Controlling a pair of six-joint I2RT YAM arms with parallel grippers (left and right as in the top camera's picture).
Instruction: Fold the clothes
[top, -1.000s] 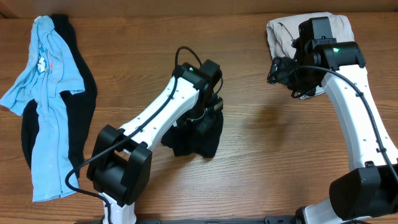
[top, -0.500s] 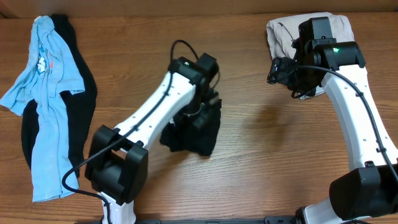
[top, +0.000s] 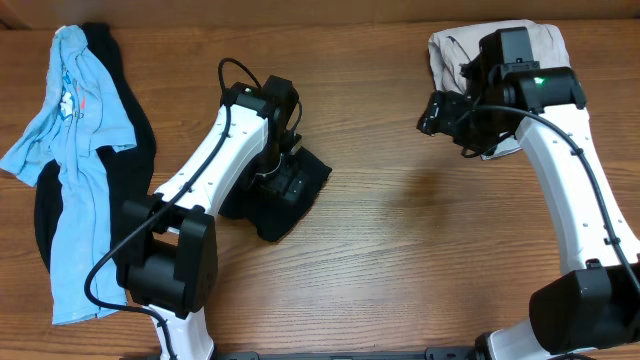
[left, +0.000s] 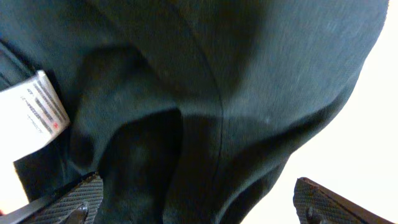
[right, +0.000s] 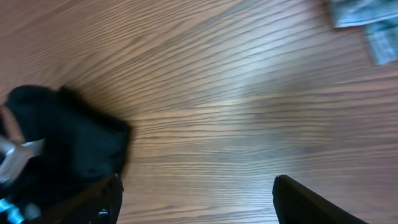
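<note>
A black shirt (top: 288, 190), bunched and partly folded, lies on the table left of centre. My left gripper (top: 283, 160) hangs just over it and is open. In the left wrist view dark fabric (left: 205, 93) with a white label (left: 37, 115) fills the frame, and the left gripper (left: 199, 202) has its fingers wide apart at the bottom corners, gripping nothing. My right gripper (top: 436, 112) hovers open over bare wood at the back right. In its wrist view the right gripper (right: 199, 196) frames empty table, with the black shirt (right: 62, 143) to its left.
A light blue printed T-shirt (top: 75, 170) lies on another black shirt (top: 128, 150) at the far left. Folded beige pieces (top: 455, 50) sit at the back right under the right arm. Pale folded cloth (right: 367, 18) shows in the right wrist view's top corner.
My left gripper has opened and let go of the black shirt after swinging left with it. The shirt now lies further left. The right gripper has shifted slightly left.
</note>
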